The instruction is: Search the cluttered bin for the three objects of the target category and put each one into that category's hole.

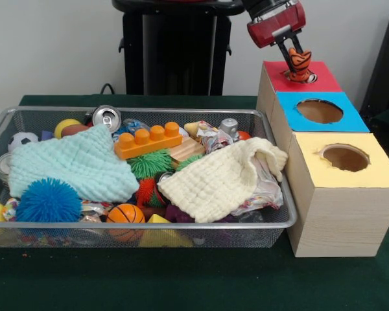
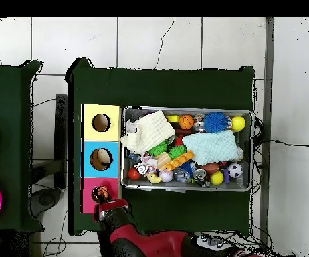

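The gripper [image 1: 299,54] pinches the striped tiger toy [image 1: 299,65] upright (long axis vertical) over the red box's hole [image 1: 307,78]; the blue-topped box [image 1: 319,111] sits alongside.

1. Setting: a robotics lab or test room.
2. Evidence: a red and black robot arm [image 2: 164,244] on a black pedestal [image 1: 175,45] stands at a desk [image 2: 164,80] covered in dark green cloth.
3. Surroundings: plain white wall [image 1: 52,45], pale tiled floor [image 2: 157,40], loose cables [image 2: 277,142] across the floor.
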You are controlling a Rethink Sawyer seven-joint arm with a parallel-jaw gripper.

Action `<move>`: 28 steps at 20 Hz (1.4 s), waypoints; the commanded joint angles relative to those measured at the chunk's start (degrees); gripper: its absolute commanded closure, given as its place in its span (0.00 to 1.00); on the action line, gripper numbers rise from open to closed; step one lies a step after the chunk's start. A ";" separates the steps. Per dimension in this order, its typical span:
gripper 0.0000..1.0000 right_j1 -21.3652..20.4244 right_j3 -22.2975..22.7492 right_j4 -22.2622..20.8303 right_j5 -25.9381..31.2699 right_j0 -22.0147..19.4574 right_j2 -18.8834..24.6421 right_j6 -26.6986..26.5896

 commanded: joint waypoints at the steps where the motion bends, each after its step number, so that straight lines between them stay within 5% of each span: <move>1: 1.00 2.03 -3.06 5.29 2.21 0.35 -0.37 16.50; 16: 1.00 2.47 -2.87 5.21 3.16 -0.21 -0.99 16.04; 17: 0.00 2.50 -2.93 5.13 3.05 -0.13 -1.07 15.96; 28: 0.00 2.40 -3.34 4.68 3.27 0.10 -1.50 15.24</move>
